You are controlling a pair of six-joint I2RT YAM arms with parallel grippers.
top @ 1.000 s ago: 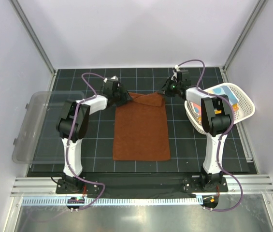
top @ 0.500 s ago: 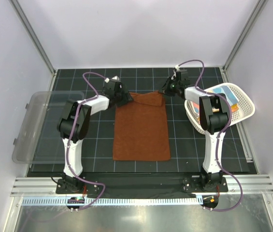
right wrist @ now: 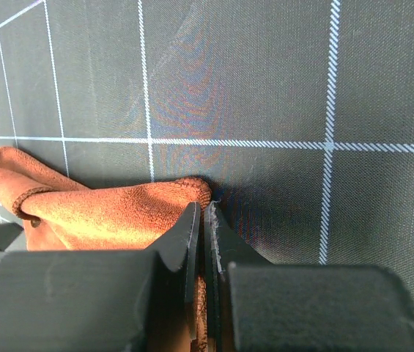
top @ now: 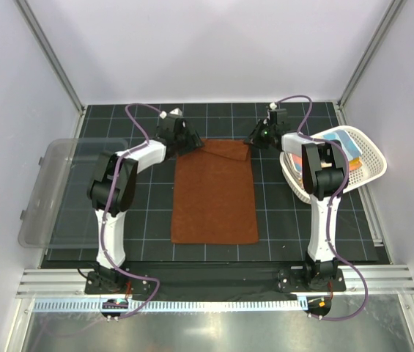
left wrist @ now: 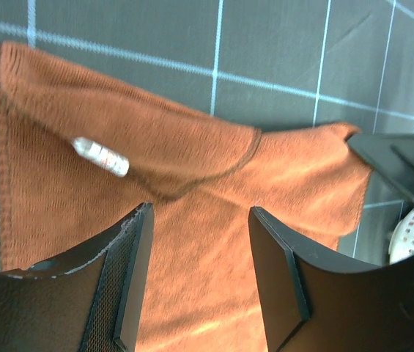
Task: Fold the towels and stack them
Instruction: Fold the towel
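On the gridded black mat (top: 148, 213) between 2 robot arms, a rust-brown towel (top: 214, 194) lies spread nearly flat, its long side running away from the bases. At its far-right corner, the right gripper (right wrist: 204, 213) is pinched tight on the hem. At the far-left corner, the left gripper (left wrist: 200, 216) hovers with jaws wide apart and nothing between them. Below it a flap (left wrist: 119, 139) is doubled back over the cloth, beside a small white tag (left wrist: 101, 156). Other towels (top: 341, 139) sit in the white basket (top: 371, 158) at right, and a clear bin (top: 53, 191) sits at left. The work appears to be at the 1st fold of this towel, with only 1 far corner gripped. Next, the left jaws likely need to drop onto their corner and close, so both arms can draw the far edge evenly toward the near one.
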